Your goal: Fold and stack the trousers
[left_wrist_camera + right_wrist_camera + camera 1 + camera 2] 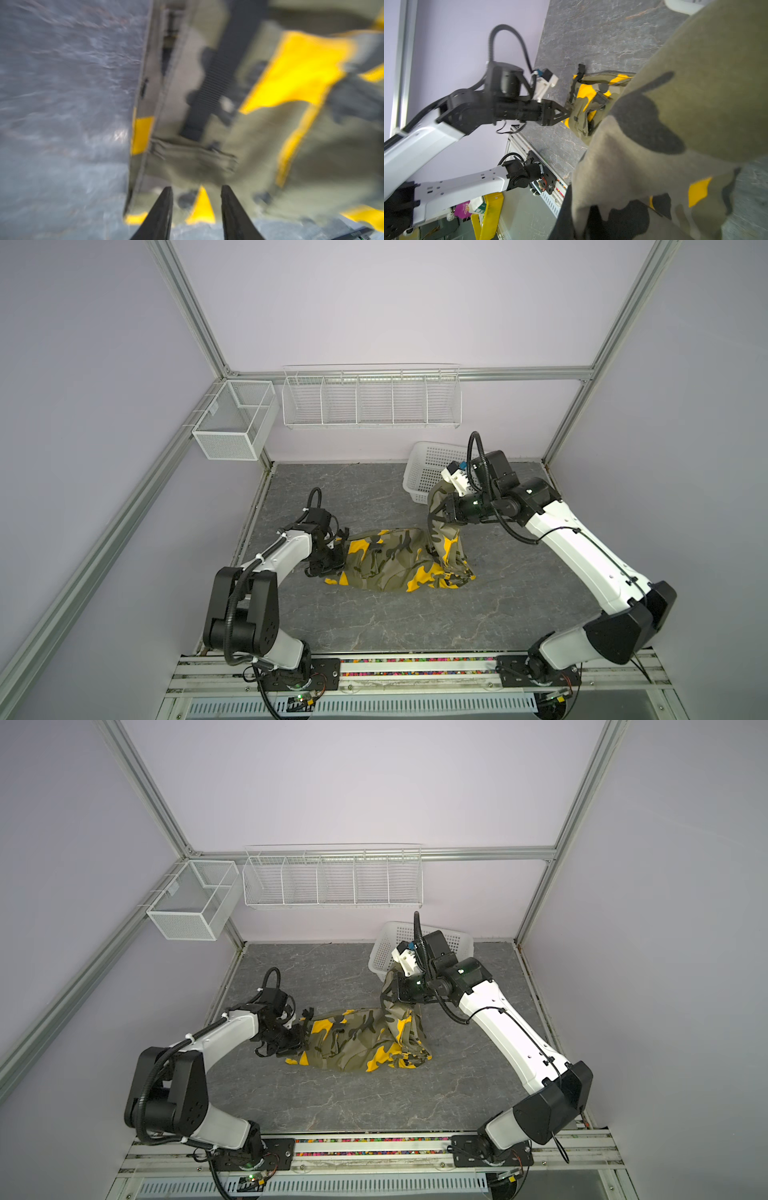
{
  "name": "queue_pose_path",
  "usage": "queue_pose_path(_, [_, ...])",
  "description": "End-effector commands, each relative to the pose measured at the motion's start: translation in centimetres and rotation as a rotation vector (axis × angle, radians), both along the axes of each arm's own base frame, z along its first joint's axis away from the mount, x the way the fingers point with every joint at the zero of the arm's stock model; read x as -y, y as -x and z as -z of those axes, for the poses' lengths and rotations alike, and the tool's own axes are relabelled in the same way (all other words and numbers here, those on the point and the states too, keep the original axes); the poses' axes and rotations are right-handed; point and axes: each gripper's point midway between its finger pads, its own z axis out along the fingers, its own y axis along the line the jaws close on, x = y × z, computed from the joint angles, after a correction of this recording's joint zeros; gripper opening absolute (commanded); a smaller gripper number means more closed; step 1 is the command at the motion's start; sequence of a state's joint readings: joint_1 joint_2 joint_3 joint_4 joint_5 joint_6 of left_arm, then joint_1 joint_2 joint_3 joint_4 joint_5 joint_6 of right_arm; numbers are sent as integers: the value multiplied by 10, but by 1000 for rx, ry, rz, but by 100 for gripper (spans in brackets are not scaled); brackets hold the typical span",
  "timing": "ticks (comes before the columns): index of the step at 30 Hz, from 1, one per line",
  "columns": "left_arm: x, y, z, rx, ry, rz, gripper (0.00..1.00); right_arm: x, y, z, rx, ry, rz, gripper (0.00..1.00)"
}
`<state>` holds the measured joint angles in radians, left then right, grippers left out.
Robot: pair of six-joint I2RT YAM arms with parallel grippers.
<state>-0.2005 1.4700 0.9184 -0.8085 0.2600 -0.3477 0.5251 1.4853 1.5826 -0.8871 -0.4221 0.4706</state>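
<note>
On the grey marbled bench (374,626) lies one pair of olive, khaki, black and yellow camouflage cloth trousers (390,560), one end held up by the right hand (442,512), clenched on it. One white plastic basket (419,472) stands behind. Only the left wrist view shows the left hand (196,189) released, fingers (162,209) apart above the cloth's edge; cloth covers much of the right wrist view.

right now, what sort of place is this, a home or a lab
Most likely a robot test cell in a lab, not a home: a silver aluminium-profile frame, two white-and-black robot arms bolted to a metal base rail, and a white wire compartment rack.
</note>
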Motion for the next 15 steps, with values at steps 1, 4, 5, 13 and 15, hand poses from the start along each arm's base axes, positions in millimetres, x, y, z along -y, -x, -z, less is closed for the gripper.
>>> queue_pose_path(1, [16, -4, -46, 78, 59, -17, 38, 42, 3, -4, 45, 34, 65, 7])
queue_pose_path(4, [53, -6, -67, 123, 159, 9, 37, 74, 7, 10, 21, 37, 125, 7])
queue_pose_path(5, [72, -4, -72, 135, 195, 35, 36, 82, 8, 15, 9, 30, 140, 7])
queue_pose_path(13, [224, 6, -80, 162, 394, 251, 31, 117, 9, 23, -13, -14, 213, 7])
queue_pose_path(15, [256, 13, -73, 151, 422, 315, 26, 121, 8, 22, -12, -25, 222, 7])
